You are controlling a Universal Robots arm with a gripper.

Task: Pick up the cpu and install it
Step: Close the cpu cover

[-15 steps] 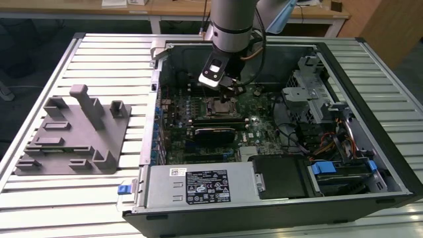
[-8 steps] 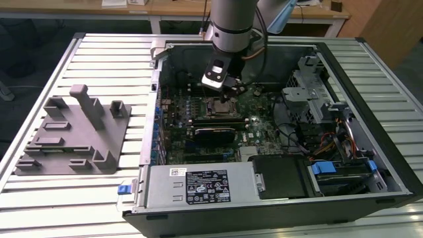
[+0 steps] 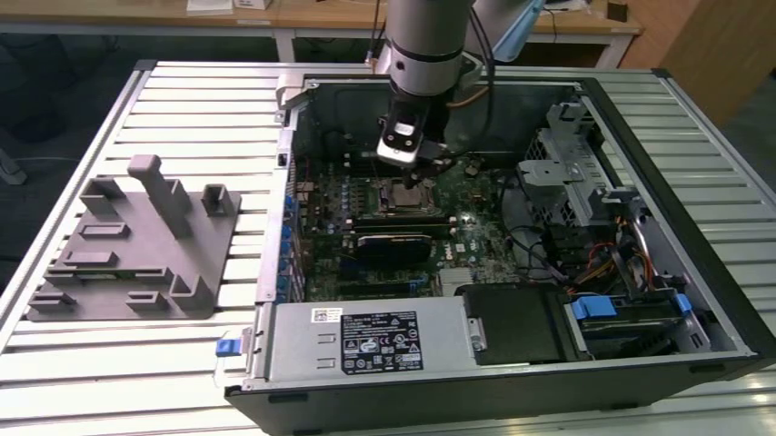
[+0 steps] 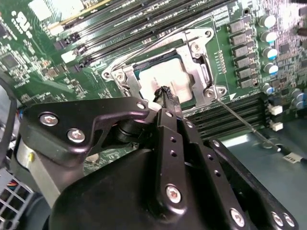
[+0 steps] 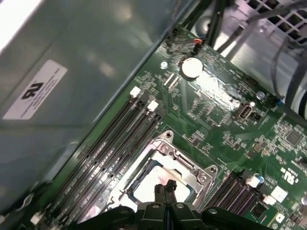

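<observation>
The gripper [image 4: 163, 92] has its fingers pressed together, holding nothing. The cpu [image 4: 169, 76] lies flat inside the socket frame [image 4: 204, 72], directly beneath the fingertips, near the frame's centre.

Bright overhead light washes out the cpu [image 4: 176, 75] and case wall [image 5: 96, 38].

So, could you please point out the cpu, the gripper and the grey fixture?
cpu [image 4: 165, 75], second wrist view, its silvery top.
gripper [image 5: 165, 188], first wrist view, between its fingertips.
grey fixture [image 3: 127, 262], exterior view, its flat base.
</observation>
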